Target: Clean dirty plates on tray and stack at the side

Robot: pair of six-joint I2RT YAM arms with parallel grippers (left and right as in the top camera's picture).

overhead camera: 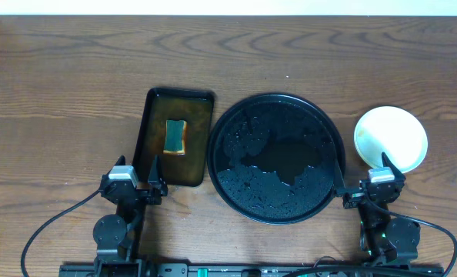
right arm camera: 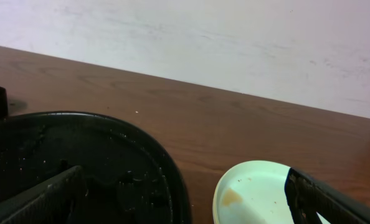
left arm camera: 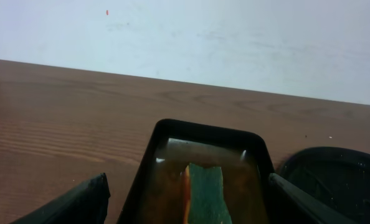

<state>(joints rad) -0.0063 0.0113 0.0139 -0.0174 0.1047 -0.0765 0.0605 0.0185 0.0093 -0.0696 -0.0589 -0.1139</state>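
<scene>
The large round black tray point(overhead camera: 275, 158) sits at centre with only water drops and a puddle on it; no plate is on it. It also shows in the right wrist view point(right arm camera: 98, 149). A pale mint-white plate point(overhead camera: 390, 137) lies on the bare wood to the tray's right, with layered rims showing under it, a brownish stain and small specks point(right arm camera: 253, 190). My left gripper point(overhead camera: 139, 168) point(left arm camera: 188, 208) is open and empty at the near end of the rectangular tray. My right gripper point(overhead camera: 363, 171) point(right arm camera: 185, 205) is open and empty, spanning the gap between tray and plate.
A dark rectangular tray point(overhead camera: 155, 123) point(left arm camera: 203, 127) left of the round tray holds brownish water and a green-and-orange sponge point(overhead camera: 175, 135) point(left arm camera: 207, 193). Brown wood tabletop point(overhead camera: 59, 92) stretches left and far. A white wall stands behind the table.
</scene>
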